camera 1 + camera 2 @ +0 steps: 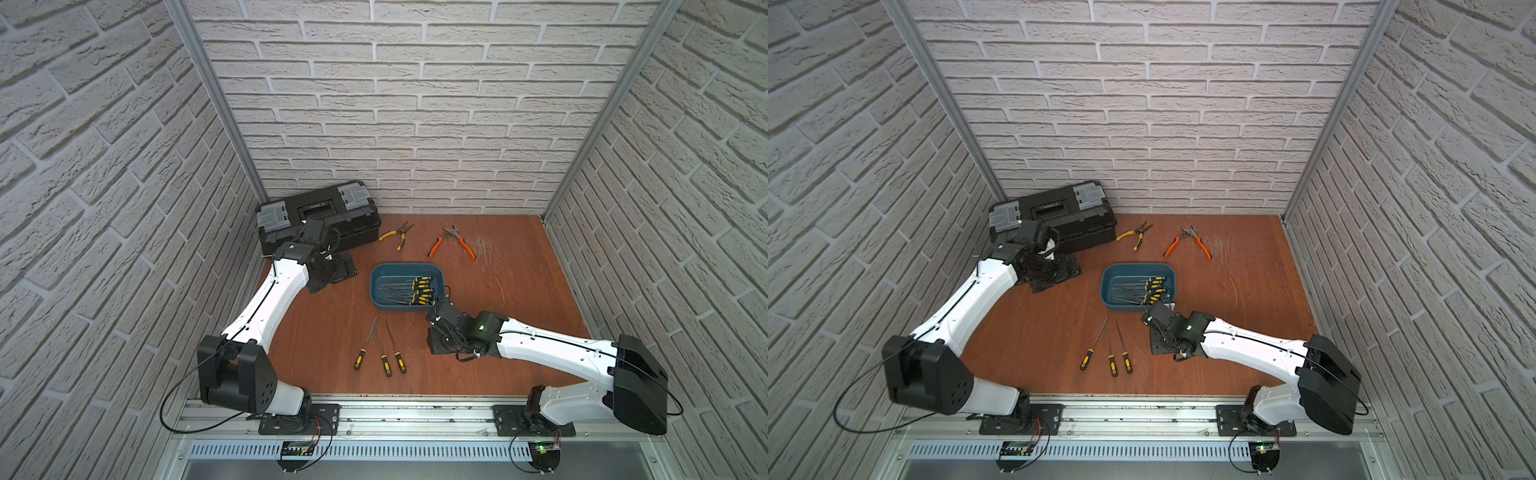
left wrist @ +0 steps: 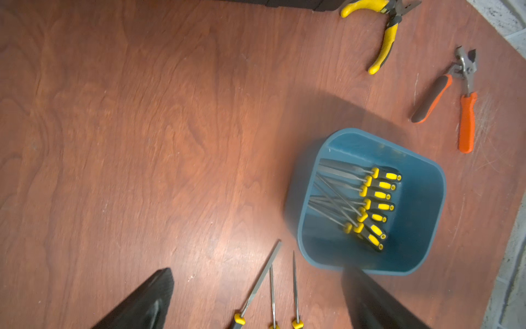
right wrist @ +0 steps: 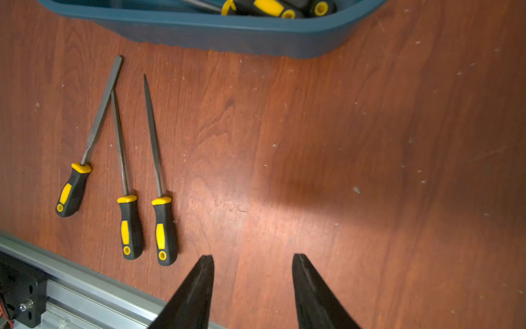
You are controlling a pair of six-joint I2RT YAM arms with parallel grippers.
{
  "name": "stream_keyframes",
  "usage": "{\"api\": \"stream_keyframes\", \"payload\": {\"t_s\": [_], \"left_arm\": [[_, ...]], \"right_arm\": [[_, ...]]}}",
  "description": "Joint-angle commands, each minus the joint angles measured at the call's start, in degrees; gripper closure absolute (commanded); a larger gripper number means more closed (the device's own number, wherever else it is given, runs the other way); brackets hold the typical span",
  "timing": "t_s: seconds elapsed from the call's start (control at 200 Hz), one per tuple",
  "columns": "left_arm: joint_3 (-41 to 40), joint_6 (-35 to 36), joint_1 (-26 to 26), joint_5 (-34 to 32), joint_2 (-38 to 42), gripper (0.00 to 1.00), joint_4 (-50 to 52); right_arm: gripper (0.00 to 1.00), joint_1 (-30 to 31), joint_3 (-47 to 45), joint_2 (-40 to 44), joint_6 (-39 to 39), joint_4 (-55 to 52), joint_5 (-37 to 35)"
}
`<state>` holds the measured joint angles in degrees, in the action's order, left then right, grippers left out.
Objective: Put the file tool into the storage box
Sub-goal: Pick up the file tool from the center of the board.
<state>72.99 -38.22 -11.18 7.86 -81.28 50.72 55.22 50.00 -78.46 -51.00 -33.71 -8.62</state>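
Files (image 3: 129,225), stiff, slim and probably light, lie beside the blue tub (image 3: 227,25); the right gripper (image 3: 253,256) hangs empty, jaws apart, rubbery handles (image 3: 164,230) offering the surest hold.

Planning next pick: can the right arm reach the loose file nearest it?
Likely yes: right gripper is open and empty, and the nearest file lies flat on the table with nothing between.

Storage box (image 1: 392,272) teal-blue; files (image 3: 164,230) grey-bladed, black-and-yellow handles; table (image 1: 519,291) red-brown wood grain; pliers (image 1: 397,236) yellow-handled; cutters (image 1: 465,245) orange-handled; toolbox (image 1: 320,216) black, grey latches (image 1: 272,218); walls (image 1: 415,124) pale brick pattern.
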Motion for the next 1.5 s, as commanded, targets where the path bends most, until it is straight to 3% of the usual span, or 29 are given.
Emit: {"api": "stream_keyframes", "payload": {"t_s": [0.0, 0.355, 0.785, 1.07, 1.285, 1.495], "left_arm": [[-0.58, 0.18, 2.56, 2.50, 2.54, 0.02, -0.79], [-1.67, 4.35, 5.33, 2.78, 5.80, 0.02, 3.12], [1.58, 5.57, 5.56, 6.62, 3.11, 0.02, 2.86], [2.68, 6.15, 2.77, 4.80, 2.70, 0.02, 3.24], [4.18, 7.36, 1.55, 2.91, 2.35, 0.02, 4.17], [6.17, 7.08, -1.73, 2.08, -0.41, 0.02, 3.92]], "right_arm": [[0.51, 3.55, -0.04, -2.87, -4.80, 4.65, -1.05], [0.54, 9.50, 10.55, -15.54, -2.89, 3.61, 1.08], [0.55, 9.64, 18.04, -25.74, -0.56, 0.39, 4.40], [0.55, 10.04, 21.25, -30.03, -0.41, -4.72, 4.23], [0.60, 10.25, 20.77, -30.16, -1.48, -7.07, 2.76], [0.74, 10.34, 16.45, -26.97, -1.70, -5.10, 0.98]]}}
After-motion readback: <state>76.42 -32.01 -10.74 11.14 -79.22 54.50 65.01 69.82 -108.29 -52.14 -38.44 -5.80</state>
